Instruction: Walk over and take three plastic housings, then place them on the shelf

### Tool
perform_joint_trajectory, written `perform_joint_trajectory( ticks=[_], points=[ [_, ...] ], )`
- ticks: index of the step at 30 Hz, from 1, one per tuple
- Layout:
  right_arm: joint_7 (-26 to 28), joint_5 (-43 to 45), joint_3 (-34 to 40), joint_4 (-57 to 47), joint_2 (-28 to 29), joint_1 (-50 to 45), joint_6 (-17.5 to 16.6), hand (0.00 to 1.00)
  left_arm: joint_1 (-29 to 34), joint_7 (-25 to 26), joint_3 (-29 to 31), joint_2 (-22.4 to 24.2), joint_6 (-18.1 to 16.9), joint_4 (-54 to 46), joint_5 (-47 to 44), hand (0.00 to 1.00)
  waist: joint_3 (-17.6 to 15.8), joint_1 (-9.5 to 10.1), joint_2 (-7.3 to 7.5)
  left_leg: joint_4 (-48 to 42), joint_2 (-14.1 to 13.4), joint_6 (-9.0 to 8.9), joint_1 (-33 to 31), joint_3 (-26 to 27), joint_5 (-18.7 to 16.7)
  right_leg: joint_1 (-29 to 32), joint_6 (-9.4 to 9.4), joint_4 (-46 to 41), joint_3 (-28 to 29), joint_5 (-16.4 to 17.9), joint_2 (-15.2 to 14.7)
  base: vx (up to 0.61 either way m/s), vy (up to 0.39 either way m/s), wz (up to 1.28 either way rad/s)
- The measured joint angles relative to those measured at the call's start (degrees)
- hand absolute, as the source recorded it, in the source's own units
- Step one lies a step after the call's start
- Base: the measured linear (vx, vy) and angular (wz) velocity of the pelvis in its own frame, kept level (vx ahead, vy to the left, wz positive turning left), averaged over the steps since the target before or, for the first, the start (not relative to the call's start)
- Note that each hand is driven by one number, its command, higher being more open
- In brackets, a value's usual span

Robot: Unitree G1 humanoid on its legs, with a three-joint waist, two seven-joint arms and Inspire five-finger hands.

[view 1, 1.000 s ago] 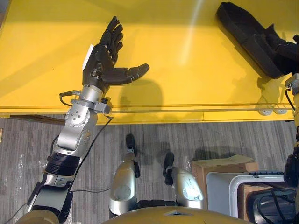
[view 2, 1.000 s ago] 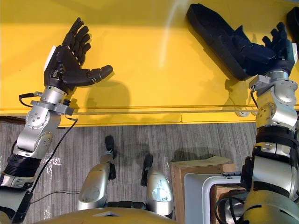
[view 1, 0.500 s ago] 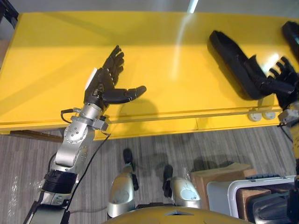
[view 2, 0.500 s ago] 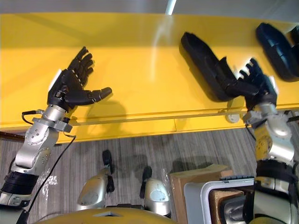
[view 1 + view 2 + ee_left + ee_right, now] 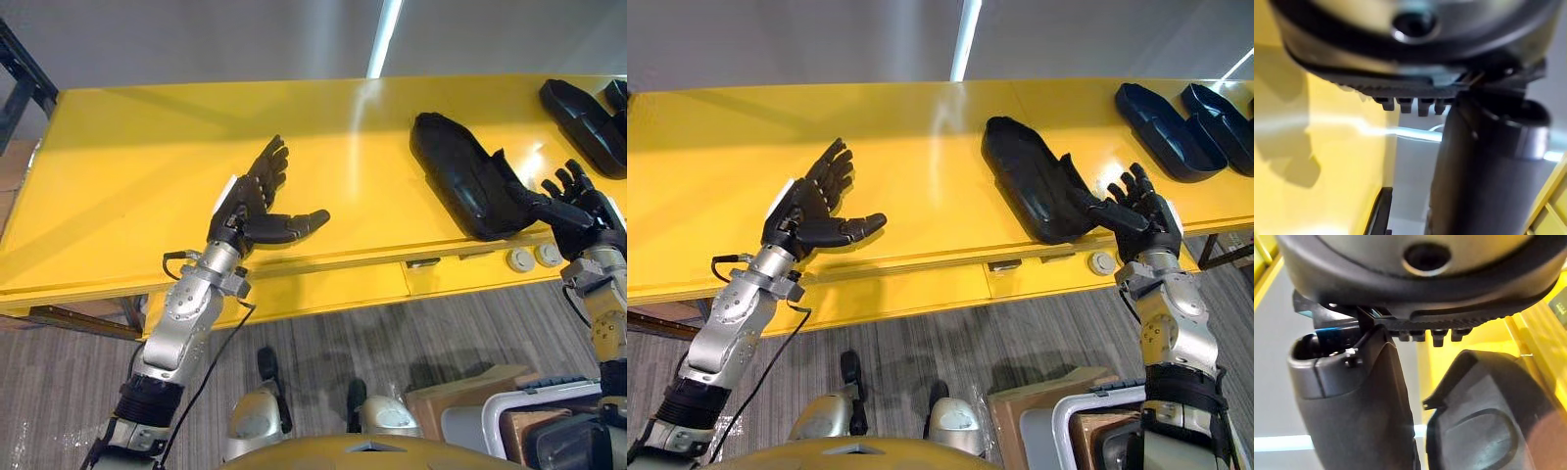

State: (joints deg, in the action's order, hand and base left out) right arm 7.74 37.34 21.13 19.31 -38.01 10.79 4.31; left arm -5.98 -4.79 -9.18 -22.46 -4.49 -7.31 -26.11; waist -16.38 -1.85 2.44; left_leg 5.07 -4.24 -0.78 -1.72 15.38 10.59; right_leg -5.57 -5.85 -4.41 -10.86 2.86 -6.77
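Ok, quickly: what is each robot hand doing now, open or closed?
Left robot hand: open, holding nothing.
Right robot hand: open, beside the black housing.

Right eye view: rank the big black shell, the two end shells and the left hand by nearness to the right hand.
1. Big black shell, right beside the right hand.
2. Two end shells, farther right and back.
3. Left hand, far left.

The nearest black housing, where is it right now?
In the right eye view the housing lies on the yellow table, right of centre, just left of the open right robot hand; more housings lie farther right.
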Motion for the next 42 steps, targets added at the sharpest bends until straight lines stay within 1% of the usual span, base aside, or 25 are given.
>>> perform_joint_trajectory(
  ticks=[2,6,11,12,14,15,16,17,18,19,20,21,22,24,25,26,28,30,32,33,34,35,39,42],
  points=[
    [-1.53,-0.09,0.00,-1.78,0.03,0.30,-0.57,1.00,0.00,0.90,-0.85,0.99,0.50,-0.05,0.01,1.00,0.33,0.08,-0.59,0.00,0.11,0.24,-0.01,-0.36,0.21,-0.19,-0.16,0.04,-0.26,-0.10,-0.02,-0.01,0.018,0.07],
    [-3.84,-0.16,-0.08,-1.92,0.32,2.43,-2.44,1.00,0.01,1.78,-2.10,2.11,1.56,-0.05,0.79,1.00,0.61,0.15,-1.08,0.00,0.36,0.39,-0.23,-1.27,0.52,-0.62,-0.46,0.47,-1.07,-0.39,-0.10,-0.02,0.029,0.12],
    [-6.18,-0.10,-1.65,-1.89,2.27,6.24,-8.25,1.00,0.09,2.05,-2.44,2.37,2.08,-0.06,1.77,1.00,0.73,0.31,-1.30,-0.01,0.63,0.61,-0.81,-2.16,1.01,-0.51,-0.50,0.48,-1.75,-0.42,-0.17,-0.03,0.036,0.10],
    [-6.63,-0.12,-2.28,-2.05,2.33,7.25,-11.00,1.00,0.11,2.07,-2.41,2.37,2.04,-0.12,1.77,1.00,0.75,0.64,-1.38,-0.01,0.71,0.58,-0.91,-2.36,1.06,-0.52,-0.50,0.46,-1.96,-0.42,-0.22,-0.01,0.025,0.06],
    [-6.84,-0.37,-2.27,-2.32,2.33,7.69,-11.66,1.00,0.13,2.08,-2.37,2.37,1.96,-0.12,1.73,1.00,0.75,0.74,-1.40,-0.01,0.72,0.57,-0.94,-2.40,1.07,-0.52,-0.49,0.47,-2.01,-0.42,-0.22,-0.01,0.019,0.04],
    [-8.26,-1.25,-2.18,-4.73,2.33,8.19,-13.10,1.00,0.44,2.07,-2.31,2.36,1.24,-0.32,1.70,1.00,0.73,0.90,-1.45,-0.02,0.73,0.55,-1.05,-2.51,1.08,-0.46,-0.45,0.49,-2.15,-0.39,-0.23,0.00,0.000,0.00],
    [-9.03,-3.00,-1.99,-7.41,2.33,8.12,-13.83,1.00,1.65,2.10,-1.99,2.35,0.54,-1.81,1.61,1.00,0.73,0.75,-1.45,-0.07,0.73,0.56,-1.24,-2.49,1.08,-0.20,-0.43,0.50,-2.14,-0.38,-0.22,0.00,0.000,0.00],
    [-9.29,-5.86,-1.39,-10.19,2.32,7.76,-14.55,1.00,3.11,2.06,-1.77,2.34,-0.79,-3.67,1.43,1.00,0.74,0.39,-1.47,-0.20,0.73,0.56,-1.59,-2.45,1.08,0.41,-0.43,0.49,-2.09,-0.37,-0.23,0.00,0.000,0.00],
    [-9.23,-6.81,-1.10,-11.62,2.32,7.41,-14.97,1.00,3.78,2.05,-1.67,2.34,-1.43,-4.77,1.40,1.00,0.74,0.19,-1.47,-0.21,0.72,0.58,-1.77,-2.43,1.10,0.57,-0.43,0.50,-2.07,-0.38,-0.22,0.00,0.000,0.00],
    [-8.94,-7.88,-0.36,-13.73,2.32,6.24,-15.31,1.00,4.47,1.89,-1.70,2.35,-2.31,-6.11,1.39,1.00,0.74,0.15,-1.46,-0.22,0.72,0.61,-1.83,-2.30,1.10,0.55,-0.43,0.48,-1.88,-0.40,-0.23,0.05,0.000,-0.03],
    [-7.96,-10.16,1.16,-17.07,2.32,2.87,-15.86,1.00,5.01,1.53,-1.68,2.34,-3.54,-8.12,1.38,1.00,0.75,0.00,-1.45,-0.24,0.73,0.66,-1.64,-2.14,1.10,0.57,-0.41,0.46,-1.68,-0.48,-0.26,0.04,-0.001,-0.04],
    [-7.80,-10.59,1.39,-17.66,2.32,2.18,-15.96,1.00,5.10,1.53,-1.66,2.33,-3.82,-8.52,1.38,1.00,0.75,-0.03,-1.45,-0.24,0.73,0.71,-1.63,-2.08,1.13,0.57,-0.40,0.46,-1.63,-0.48,-0.27,0.06,-0.008,-0.11],
    [-6.55,-12.97,2.54,-20.16,2.32,-1.59,-16.14,1.00,6.10,1.55,-1.38,2.35,-5.56,-10.74,1.37,1.00,0.76,-0.42,-1.43,-0.23,0.67,1.05,-1.50,-1.53,1.37,0.51,-0.41,0.46,-1.28,-0.49,-0.29,0.05,-0.012,-0.12],
    [-5.13,-14.75,3.97,-21.81,2.32,-5.93,-16.38,1.00,6.93,1.50,-1.28,2.36,-6.68,-12.50,1.38,1.00,0.76,-1.33,-1.43,-0.21,0.68,1.05,-1.32,-1.36,1.30,0.40,-0.41,0.46,-1.18,-0.48,-0.33,0.04,-0.008,-0.13],
    [-4.14,-14.94,5.12,-22.45,2.32,-9.40,-16.45,1.00,7.32,1.51,-1.25,2.38,-7.06,-13.34,1.38,1.00,0.76,-1.65,-1.42,-0.17,0.55,0.58,-1.00,-0.67,0.80,0.48,-0.42,0.45,-0.50,-0.49,-0.33,0.00,0.004,-0.30],
    [-3.25,-15.29,6.39,-22.55,2.32,-12.22,-16.50,1.00,8.00,1.48,-1.27,2.46,-7.42,-13.54,1.38,1.00,0.79,-2.01,-1.44,0.00,0.40,0.48,-0.50,0.37,0.23,0.49,-0.46,0.47,0.33,-0.49,-0.34,0.00,0.007,-0.35],
    [-2.24,-16.46,8.62,-22.56,2.33,-16.08,-17.25,1.00,9.36,1.48,-1.27,2.62,-7.64,-13.52,1.38,1.00,0.79,-3.12,-1.43,0.02,0.34,0.53,-0.17,1.22,-0.01,0.67,-0.42,0.61,1.15,-0.33,-0.40,-0.01,0.016,-0.33],
    [-1.61,-16.68,11.23,-23.22,2.61,-20.06,-18.05,1.00,10.44,1.46,-1.34,3.06,-7.63,-13.49,1.39,1.00,0.81,-3.67,-1.42,0.02,0.02,0.38,-0.23,2.62,-0.20,1.62,-0.46,0.92,2.48,-0.03,-0.28,-0.02,0.018,-0.36],
    [-1.67,-16.69,13.82,-25.34,5.29,-24.26,-20.03,1.00,11.74,1.59,-1.63,3.41,-7.62,-13.45,1.38,1.00,1.35,-4.86,-1.20,0.00,-0.51,0.25,-1.08,3.78,-0.26,2.75,-1.02,1.55,3.43,-0.45,-0.01,0.01,-0.003,-0.27],
    [-1.78,-16.69,14.23,-25.92,6.12,-25.18,-20.55,1.00,11.87,1.62,-1.90,3.43,-7.62,-13.43,1.38,1.00,1.55,-5.06,-1.10,-0.02,-0.60,0.24,-1.31,3.98,-0.27,3.10,-1.15,1.60,3.58,-0.69,0.03,0.01,-0.005,-0.18],
    [-1.91,-16.68,14.45,-26.84,7.61,-26.74,-21.79,1.00,12.27,1.63,-2.45,3.44,-7.62,-13.44,1.38,1.00,2.04,-5.72,-0.90,-0.04,-0.71,0.23,-1.81,4.27,-0.28,3.62,-1.52,1.57,3.83,-1.26,0.12,0.04,-0.003,-0.15],
    [-1.92,-16.69,14.45,-27.50,8.54,-27.87,-22.86,1.00,12.36,1.75,-2.99,3.45,-7.61,-13.40,1.38,1.00,2.03,-6.14,-0.72,-0.16,-0.76,0.21,-1.85,4.64,-0.33,3.75,-1.21,1.69,4.13,-1.80,0.14,0.05,0.006,-0.14],
    [-1.81,-16.82,14.42,-29.25,11.07,-30.34,-25.25,1.00,12.36,1.80,-3.81,3.45,-7.61,-13.40,1.37,1.00,2.02,-6.26,-0.58,-0.17,-0.84,0.23,-2.03,5.26,-0.51,4.28,-1.32,1.68,4.88,-2.22,0.20,0.02,0.013,-0.08],
    [-1.26,-18.94,14.18,-29.15,11.97,-31.46,-26.02,1.00,12.38,2.29,-3.82,3.40,-7.61,-13.39,1.26,1.00,2.02,-6.11,-0.57,-0.03,-0.84,0.46,-2.35,5.29,-0.68,4.61,-1.34,1.66,4.90,-2.11,0.19,-0.02,0.026,0.00]
  ],
)
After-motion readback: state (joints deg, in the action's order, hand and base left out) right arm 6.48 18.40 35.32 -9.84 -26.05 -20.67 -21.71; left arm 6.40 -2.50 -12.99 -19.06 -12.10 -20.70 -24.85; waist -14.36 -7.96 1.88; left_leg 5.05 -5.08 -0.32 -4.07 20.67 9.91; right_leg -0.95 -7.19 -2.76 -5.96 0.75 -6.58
